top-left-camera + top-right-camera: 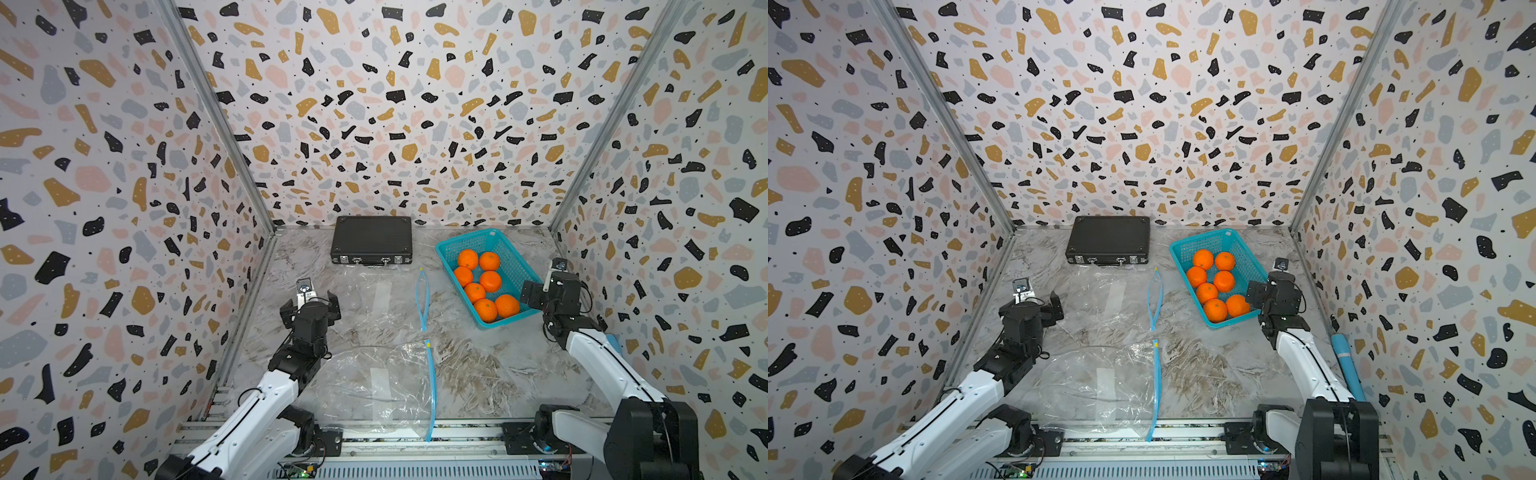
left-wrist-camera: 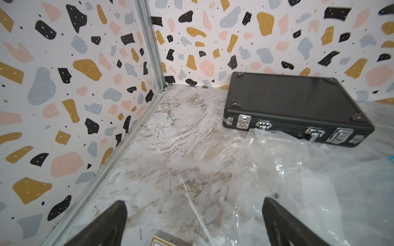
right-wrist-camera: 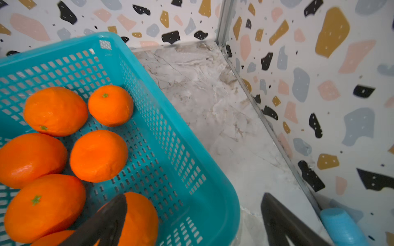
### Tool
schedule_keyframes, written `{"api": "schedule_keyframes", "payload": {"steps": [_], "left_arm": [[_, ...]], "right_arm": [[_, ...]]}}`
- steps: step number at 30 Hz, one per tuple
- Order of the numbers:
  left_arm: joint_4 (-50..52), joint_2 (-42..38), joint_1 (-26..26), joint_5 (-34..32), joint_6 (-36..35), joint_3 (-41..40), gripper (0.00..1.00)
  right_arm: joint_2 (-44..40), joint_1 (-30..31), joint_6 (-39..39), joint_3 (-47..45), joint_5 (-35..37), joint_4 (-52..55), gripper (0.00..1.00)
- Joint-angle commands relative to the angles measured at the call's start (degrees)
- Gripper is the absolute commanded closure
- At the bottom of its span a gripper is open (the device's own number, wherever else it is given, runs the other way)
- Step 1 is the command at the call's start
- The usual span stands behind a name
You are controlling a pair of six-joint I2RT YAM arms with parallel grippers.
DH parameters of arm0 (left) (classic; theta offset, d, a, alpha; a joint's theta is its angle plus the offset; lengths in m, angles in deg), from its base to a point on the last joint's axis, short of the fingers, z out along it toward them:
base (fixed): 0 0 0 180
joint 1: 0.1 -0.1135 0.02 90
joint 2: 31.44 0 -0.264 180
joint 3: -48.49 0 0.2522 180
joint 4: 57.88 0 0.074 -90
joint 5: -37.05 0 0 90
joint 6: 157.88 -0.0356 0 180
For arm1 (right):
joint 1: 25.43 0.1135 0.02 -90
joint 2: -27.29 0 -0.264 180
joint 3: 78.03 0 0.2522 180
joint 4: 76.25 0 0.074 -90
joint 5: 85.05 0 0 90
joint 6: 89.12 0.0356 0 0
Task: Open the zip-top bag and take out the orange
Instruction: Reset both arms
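Two clear zip-top bags with blue zip strips lie flat on the marble table in both top views, a far bag (image 1: 374,297) (image 1: 1113,297) and a near bag (image 1: 374,386) (image 1: 1100,386). Both look empty. Several oranges (image 1: 490,280) (image 1: 1224,280) (image 3: 98,155) sit in a teal basket (image 1: 467,237) (image 3: 181,149). My left gripper (image 1: 309,305) (image 1: 1034,307) (image 2: 195,203) hangs open at the far bag's left edge (image 2: 298,170). My right gripper (image 1: 555,286) (image 1: 1273,291) (image 3: 194,197) is open over the basket's near right corner, with one finger above an orange.
A shut black case (image 1: 371,239) (image 2: 294,102) lies against the back wall. A blue foam roll (image 1: 1347,365) (image 3: 341,228) rests along the right wall. Patterned walls close three sides, and a metal rail (image 1: 374,440) runs along the front.
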State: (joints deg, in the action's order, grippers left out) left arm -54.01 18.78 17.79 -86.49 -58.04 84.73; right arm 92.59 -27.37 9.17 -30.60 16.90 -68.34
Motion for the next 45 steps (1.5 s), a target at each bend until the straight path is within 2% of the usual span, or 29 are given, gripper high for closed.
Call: {"api": "schedule_keyframes", "payload": {"steps": [1,3,5,7,10,11,13,15,16,17,19,21,23,25,45], "left_arm": [[-11.23,3.67,-1.99,0.53,-5.07,-2.24,0.01],[-17.51,7.92,-4.25,2.62,-5.8,-4.35,0.01],[-30.44,12.98,-5.53,3.75,-7.74,-9.12,0.01],[-40.79,17.79,-6.47,3.04,-9.3,-11.22,0.01],[-36.93,19.53,-8.62,6.85,-8.75,-8.7,0.01],[-40.02,21.8,-10.53,10.08,-8.37,-9.06,0.01],[-43.72,26.39,-12.41,11.51,-6.71,-9.14,0.01],[-47.63,31.7,-14.85,17.79,-6.66,-8.22,0.01],[-49.65,33.32,-14.99,18.19,-7.58,-7.88,0.01],[-45.12,31.81,-14.99,19.26,-7.07,-6.94,0.01],[-36.06,30.37,-15.14,22.25,-7.71,-3.63,0.01],[-40.63,32.02,-15.38,23.21,-8.13,-4.49,0.01],[-38.15,31.31,-15.44,23.29,-7.96,-3.89,0.01],[-37.28,30.87,-15.43,23.19,-7.93,-3.76,0.01],[-38.36,31.22,-15.43,23.34,-8.01,-3.98,0.01]], "right_arm": [[-0.37,-0.04,-2.62,-5.1,-4.14,-12.53,0.01],[1.12,-0.05,-2.25,-8.13,-4.04,-18.79,0.0],[3.29,-0.04,-4.98,-10.52,-10.49,-24.75,0.01],[5.45,-0.02,-4.24,-12.86,-9.55,-29.95,0.0],[12.16,0.01,-5.75,-17.72,-10.82,-43.82,0.01],[14.82,0.24,-6.47,-19.31,-11.14,-50.08,0.0],[18.46,0.2,-5.5,-19.44,-9.46,-52.8,0.01],[22.61,0.26,-6.16,-19.17,-10.25,-57.58,0.01],[21.18,0.35,-5.91,-18.21,-9.56,-54.12,0.01],[19.92,0.28,-5.66,-16.26,-8.99,-47.81,0.01],[22.05,0.35,-5.7,-13.9,-9.47,-46.35,0.01],[20.94,0.31,-5.74,-12.59,-9.32,-41.86,0.01],[21.79,0.32,-5.75,-13.21,-9.48,-44.76,0.01],[21.46,0.34,-5.75,-12.9,-9.39,-43.18,0.0],[21.26,0.3,-6.11,-13.7,-10.75,-45.08,0.0]]}}
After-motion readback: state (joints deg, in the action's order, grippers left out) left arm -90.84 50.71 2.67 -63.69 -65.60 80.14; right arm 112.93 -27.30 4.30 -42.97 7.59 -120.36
